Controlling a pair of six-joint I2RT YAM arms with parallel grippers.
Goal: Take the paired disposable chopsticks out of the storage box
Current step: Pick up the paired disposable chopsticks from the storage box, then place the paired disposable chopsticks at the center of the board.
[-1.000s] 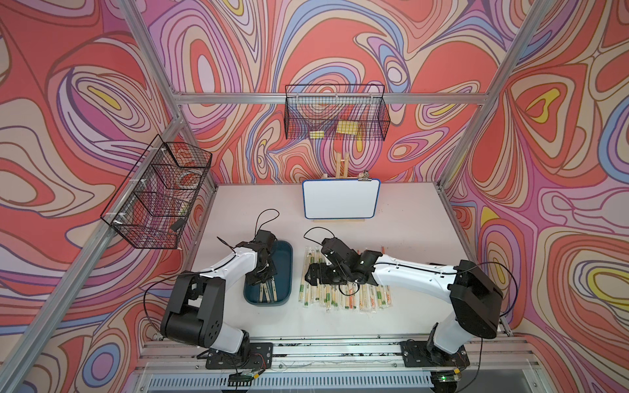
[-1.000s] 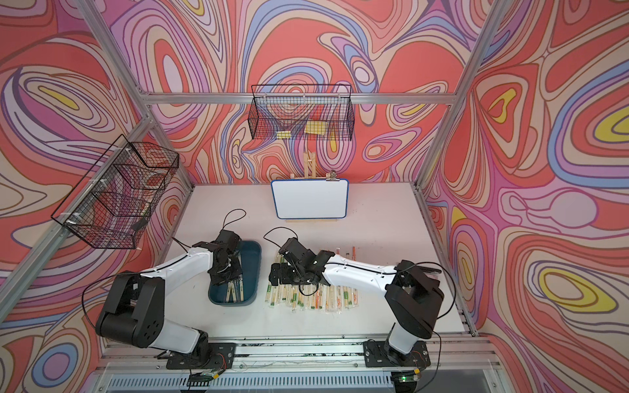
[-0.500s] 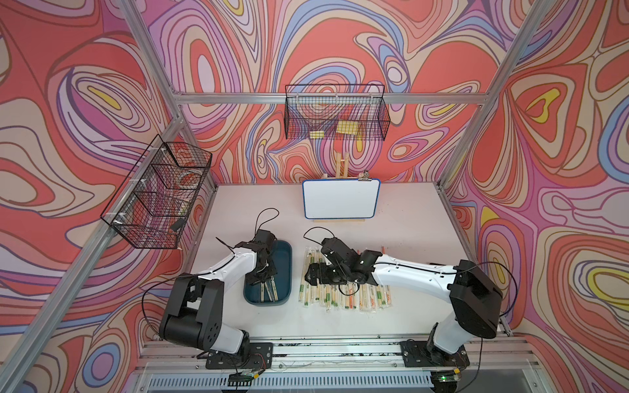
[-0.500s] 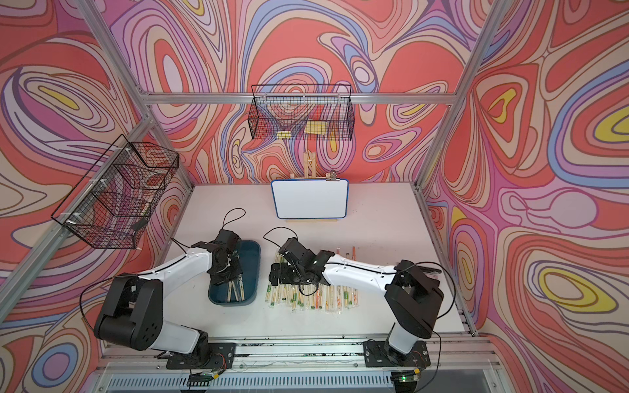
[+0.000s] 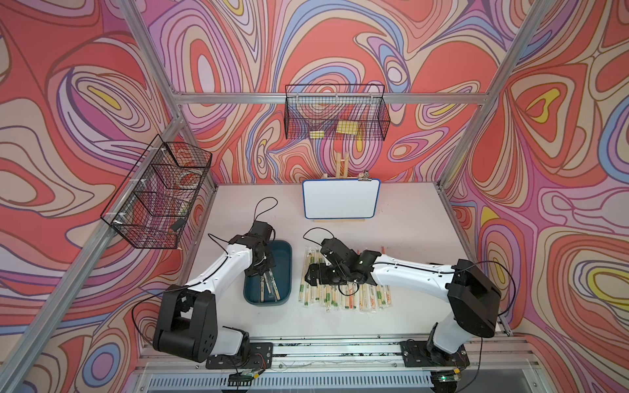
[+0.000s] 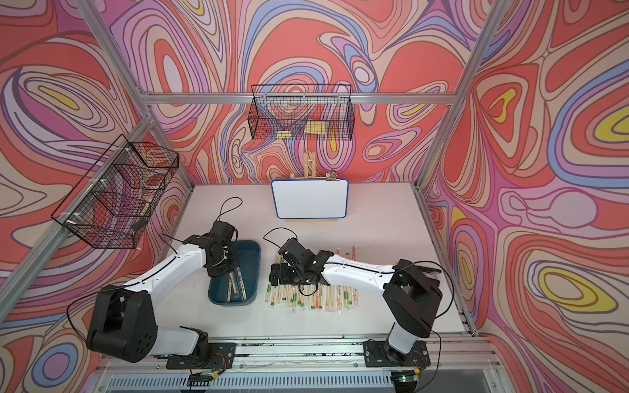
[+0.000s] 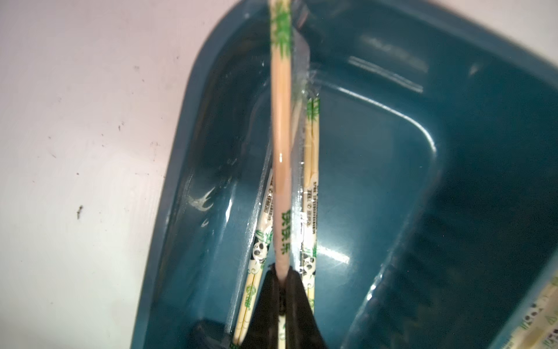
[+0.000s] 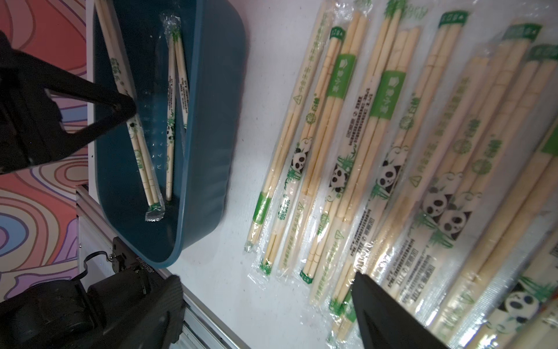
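Gripping one chopstick pair [image 7: 280, 121] with left end effector [image 7: 282, 272] inside storage box [image 7: 392, 181] for lift-out; holding right end effector [image 5: 310, 276] open over counter row [image 8: 332, 136].

Left arm [image 5: 221, 268] is reaching forward, wrist pitching down, left tool [image 7: 280, 279] clamping tight on one chopstick pair [image 7: 281, 145]. Right arm [image 5: 408, 275] is stretching across leftward, riding low, right tool [image 5: 311, 277] gaping wide, gripping nothing.

Your chopstick sleeves [image 8: 377, 130] carry green Chinese characters, panda logos and a triangle sign. The fine print is unreadable.
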